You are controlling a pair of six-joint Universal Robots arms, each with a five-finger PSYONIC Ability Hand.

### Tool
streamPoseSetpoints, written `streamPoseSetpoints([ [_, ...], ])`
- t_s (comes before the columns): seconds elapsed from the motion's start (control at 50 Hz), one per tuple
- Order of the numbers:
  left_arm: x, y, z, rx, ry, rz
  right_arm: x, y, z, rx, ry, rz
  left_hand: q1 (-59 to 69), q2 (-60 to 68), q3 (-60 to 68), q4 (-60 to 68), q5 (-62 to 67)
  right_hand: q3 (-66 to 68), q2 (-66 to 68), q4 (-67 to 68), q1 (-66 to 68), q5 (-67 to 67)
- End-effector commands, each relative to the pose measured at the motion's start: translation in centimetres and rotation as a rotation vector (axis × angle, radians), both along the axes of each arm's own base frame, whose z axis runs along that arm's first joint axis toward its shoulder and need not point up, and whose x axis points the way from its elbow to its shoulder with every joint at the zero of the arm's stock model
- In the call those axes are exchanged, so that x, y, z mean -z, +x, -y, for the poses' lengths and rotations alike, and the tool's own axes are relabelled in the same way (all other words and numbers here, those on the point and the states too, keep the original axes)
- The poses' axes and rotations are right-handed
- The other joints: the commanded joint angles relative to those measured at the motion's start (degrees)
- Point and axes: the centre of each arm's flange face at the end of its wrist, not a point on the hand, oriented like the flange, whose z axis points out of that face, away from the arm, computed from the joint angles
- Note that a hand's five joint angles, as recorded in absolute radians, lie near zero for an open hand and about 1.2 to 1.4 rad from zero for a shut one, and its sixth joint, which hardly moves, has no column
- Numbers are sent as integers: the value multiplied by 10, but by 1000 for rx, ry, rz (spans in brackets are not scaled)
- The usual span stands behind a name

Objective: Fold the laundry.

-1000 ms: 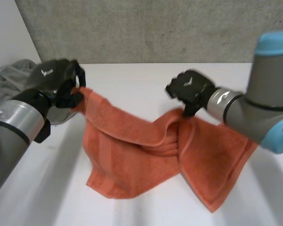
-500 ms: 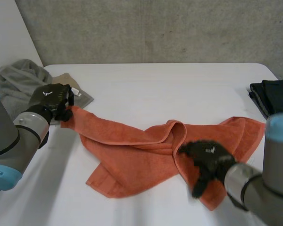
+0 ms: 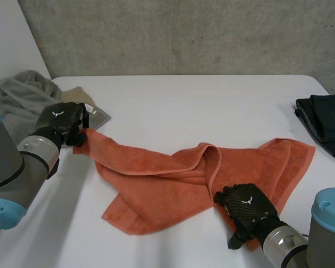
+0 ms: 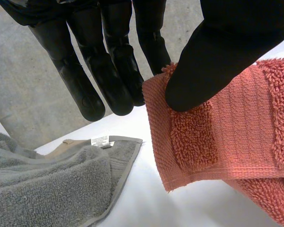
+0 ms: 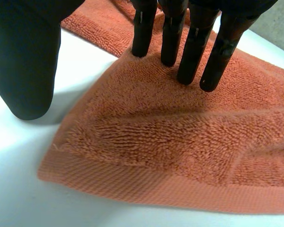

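An orange towel (image 3: 173,184) lies twisted and bunched across the white table (image 3: 201,106), with a raised fold near its middle. My left hand (image 3: 60,124) holds its far left corner just above the table. In the left wrist view the thumb (image 4: 203,61) pinches that corner of the towel (image 4: 227,127) against the fingers (image 4: 109,66). My right hand (image 3: 247,209) rests on the towel's near right corner. Its straight fingers (image 5: 194,42) touch the towel (image 5: 180,127), and the thumb (image 5: 23,61) rests on the bare table beside the towel's edge.
A grey towel (image 3: 19,95) and a beige cloth with a white tag (image 3: 84,106) lie at the far left, close behind my left hand. The grey towel (image 4: 38,189) lies beside the held corner. Dark folded clothes (image 3: 324,120) sit at the right edge.
The right hand let go of the lifted towel and came down to its near right corner. The towel dropped on the table. The left hand lowered leftwards, still holding its corner.
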Motion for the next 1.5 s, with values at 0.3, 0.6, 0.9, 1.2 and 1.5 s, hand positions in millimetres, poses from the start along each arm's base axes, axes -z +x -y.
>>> streamPoseSetpoints([
  [0.3, 2, 0, -2, 3, 8, 2, -6, -2, 10, 15, -58, -15, 174, 114, 118, 112, 134, 81, 77, 80, 135, 93],
  [0.6, 4, 0, -4, 4, 16, 3, -3, -6, 16, 25, -76, -54, 174, 114, 118, 112, 134, 173, 169, 173, 227, 186],
  [0.9, 2, 1, -4, 3, 11, 2, -9, -23, 44, 130, -125, -91, 174, 114, 118, 112, 134, 257, 254, 257, 311, 270],
  [1.2, 4, 0, -6, 4, 19, 4, -18, -31, 66, 187, -165, -81, 174, 114, 118, 112, 134, 318, 314, 318, 372, 330],
  [1.5, 6, 1, -7, 3, 25, 6, -10, -53, 104, 241, -187, -198, 174, 114, 118, 112, 134, 531, 527, 530, 585, 543],
])
